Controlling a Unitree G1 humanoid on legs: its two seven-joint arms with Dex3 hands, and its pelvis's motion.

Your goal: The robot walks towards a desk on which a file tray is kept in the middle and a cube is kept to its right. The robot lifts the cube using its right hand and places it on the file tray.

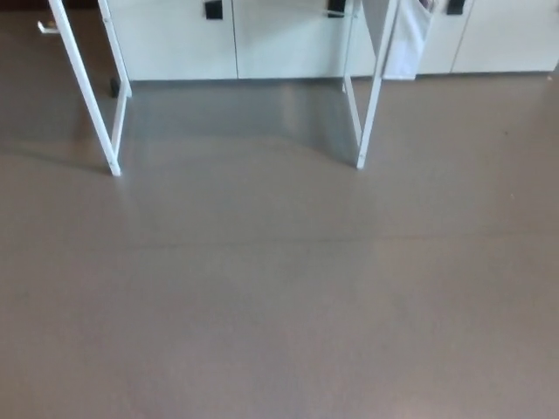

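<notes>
Only the white legs of a desk show, the left leg [87, 87] and the right leg [371, 96], standing at the top of the head view. The desk's top is cut off above the frame, so neither a file tray nor a cube can be seen. No part of my arms or hands appears.
Grey-brown floor [279, 297] fills most of the view between me and the desk legs. White cabinets [288, 39] with dark handles line the wall behind the desk. A white cloth or sheet [406, 44] hangs by the right leg.
</notes>
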